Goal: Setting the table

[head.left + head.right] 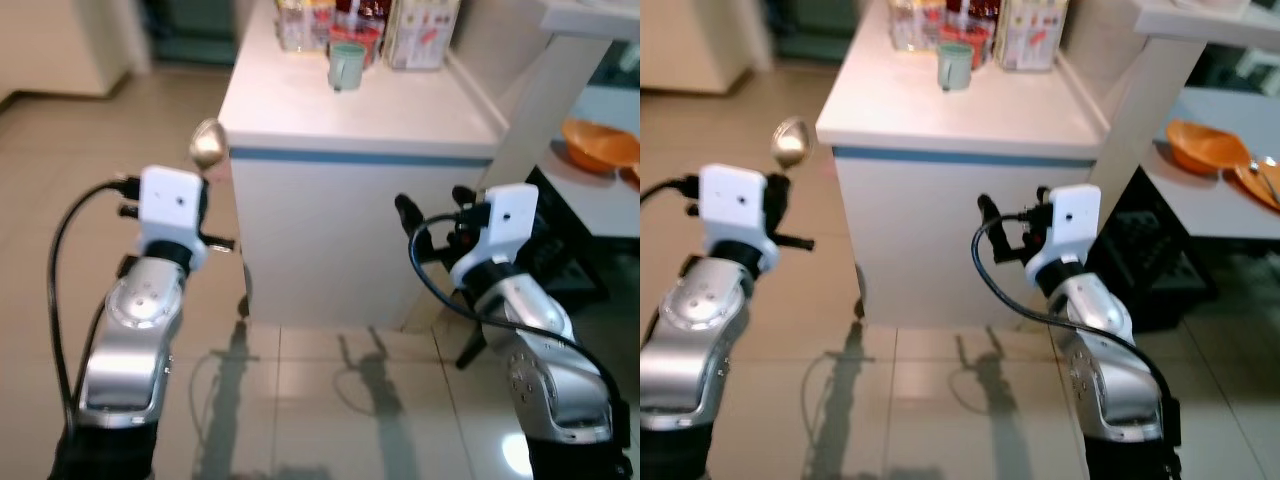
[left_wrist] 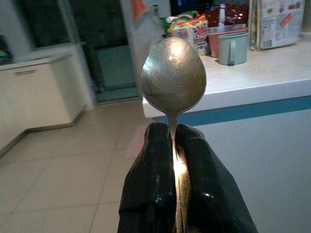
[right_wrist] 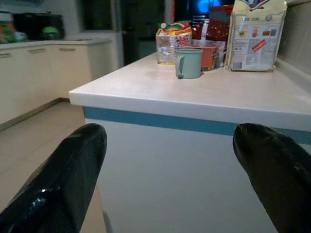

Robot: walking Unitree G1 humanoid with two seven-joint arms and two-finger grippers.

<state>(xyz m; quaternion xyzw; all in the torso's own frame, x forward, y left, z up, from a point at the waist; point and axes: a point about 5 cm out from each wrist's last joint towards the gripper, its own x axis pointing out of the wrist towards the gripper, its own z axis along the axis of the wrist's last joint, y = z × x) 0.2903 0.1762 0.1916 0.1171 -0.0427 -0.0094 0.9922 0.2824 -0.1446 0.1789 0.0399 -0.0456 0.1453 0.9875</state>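
**Spoon pinched in the left gripper, short of the counter**

Your left gripper (image 2: 174,145) is clenched on the spoon (image 2: 173,75), bowl upright, handle hidden between the fingers, just off the white counter (image 1: 400,110) corner. Your right gripper (image 3: 170,160) is spread and holds nothing, facing the counter's blue-striped edge. Behind the green mug (image 3: 188,62), the packet (image 3: 255,34) labels are too blurred to read. An orange bowl (image 1: 1205,145) sits cut off on the right.
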